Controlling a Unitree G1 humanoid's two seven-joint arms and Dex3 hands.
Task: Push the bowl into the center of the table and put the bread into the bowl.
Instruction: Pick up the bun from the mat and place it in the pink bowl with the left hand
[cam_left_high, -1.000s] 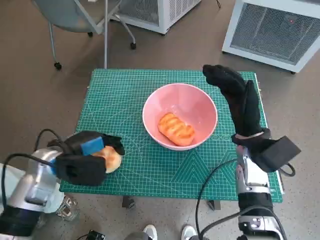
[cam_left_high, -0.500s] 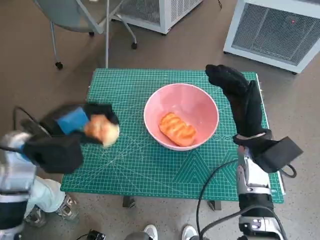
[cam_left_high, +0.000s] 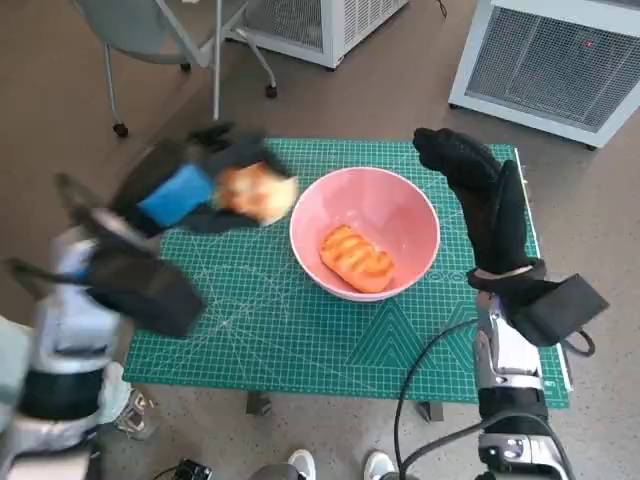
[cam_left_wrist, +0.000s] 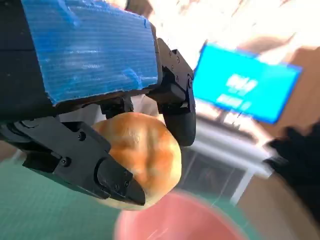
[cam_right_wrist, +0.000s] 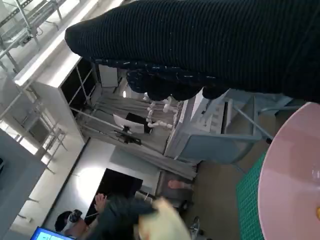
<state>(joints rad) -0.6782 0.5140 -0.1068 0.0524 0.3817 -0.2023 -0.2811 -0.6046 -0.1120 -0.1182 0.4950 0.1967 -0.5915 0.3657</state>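
Observation:
A pink bowl (cam_left_high: 400, 205) sits near the middle of the green mat (cam_left_high: 250, 330) with one striped bread (cam_left_high: 353, 259) lying inside it. My left hand (cam_left_high: 185, 190) is raised over the mat's far left and holds a round bread roll (cam_left_high: 257, 192) just left of the bowl's rim. The left wrist view shows that roll (cam_left_wrist: 137, 162) gripped between the black fingers (cam_left_wrist: 107, 175) above the pink bowl (cam_left_wrist: 175, 220). My right hand (cam_left_high: 470, 185), in its black glove, stands beside the bowl's right rim with fingers extended, holding nothing.
A chair (cam_left_high: 150, 30) stands beyond the table's far left corner. White cabinets (cam_left_high: 560, 60) stand at the far right and another white unit (cam_left_high: 320, 20) at the far middle. Feet (cam_left_high: 335, 465) show below the near table edge.
My left hand has lifted the roll from the mat's near left and carried it up and rightward to the bowl's left rim. The right hand and bowl have stayed put.

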